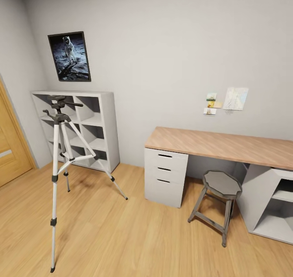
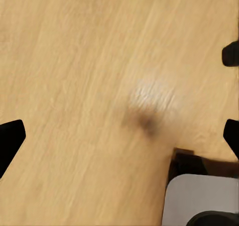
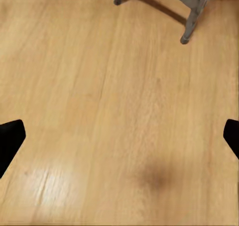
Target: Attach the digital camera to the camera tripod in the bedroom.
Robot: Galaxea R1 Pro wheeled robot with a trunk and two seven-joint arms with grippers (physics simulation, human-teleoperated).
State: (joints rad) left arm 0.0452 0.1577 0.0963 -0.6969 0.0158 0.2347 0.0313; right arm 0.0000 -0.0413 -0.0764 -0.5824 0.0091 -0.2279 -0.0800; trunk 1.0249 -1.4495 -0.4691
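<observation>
The camera tripod point(image 1: 61, 154) stands on the plank floor point(image 1: 122, 236) before a white cube shelf point(image 1: 91, 126); its head seems bare.

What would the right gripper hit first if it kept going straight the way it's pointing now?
Most likely the bare wood floor. The right gripper is open and aimed down at it; the stool legs sit off to one side, though depth is unclear.

tripod point(image 1: 61, 146): 1 | stool point(image 1: 219, 193): 1 | poster point(image 1: 69, 57): 1 | desk point(image 1: 221, 146): 1 | wall notes point(image 1: 226, 100): perhaps 3
</observation>
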